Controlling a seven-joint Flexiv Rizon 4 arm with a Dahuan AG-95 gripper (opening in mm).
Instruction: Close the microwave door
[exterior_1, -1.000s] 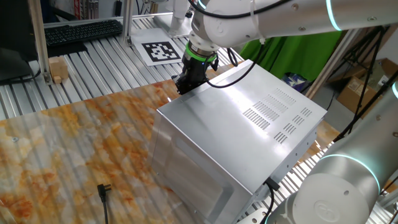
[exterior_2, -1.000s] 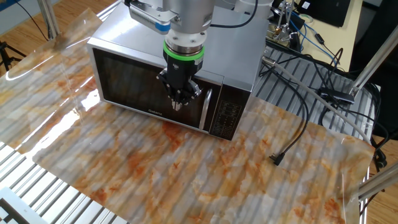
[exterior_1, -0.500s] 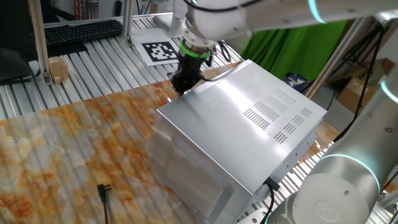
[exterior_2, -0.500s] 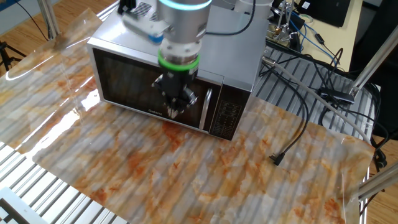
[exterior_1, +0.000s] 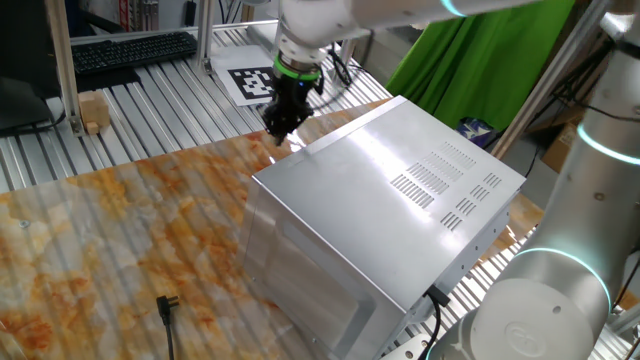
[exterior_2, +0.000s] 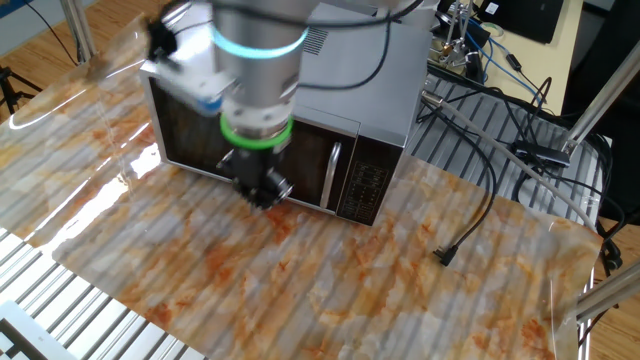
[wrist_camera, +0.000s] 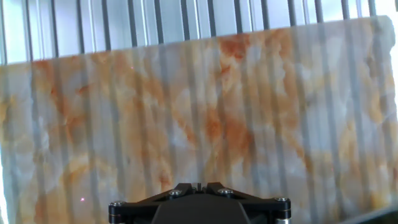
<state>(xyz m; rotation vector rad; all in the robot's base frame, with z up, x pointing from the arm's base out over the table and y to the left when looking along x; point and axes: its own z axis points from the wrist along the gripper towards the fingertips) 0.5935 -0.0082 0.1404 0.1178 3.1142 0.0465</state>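
The microwave (exterior_1: 400, 190) is a silver box with vent slots on the marbled table; it also shows in the other fixed view (exterior_2: 375, 85). The microwave door (exterior_2: 312, 160), with its dark window and silver handle, lies flush against the front face. My gripper (exterior_2: 262, 195) hangs just in front of the door's lower left-middle part, well above the table, blurred by motion. In one fixed view my gripper (exterior_1: 275, 128) is beyond the far corner of the box. In the hand view my gripper (wrist_camera: 198, 185) points down at bare marbled tabletop, fingers together and empty.
A loose black cable plug (exterior_2: 445, 255) lies on the table right of the microwave and also shows in one fixed view (exterior_1: 167, 305). Cables (exterior_2: 500, 150) run over the slatted frame. A printed marker (exterior_1: 255, 82), a wooden block (exterior_1: 92, 110) and a keyboard (exterior_1: 130, 50) lie beyond the table.
My gripper has moved away from the door's handle side, leftward along the front and lower toward the table. The door has stayed flush against the microwave.
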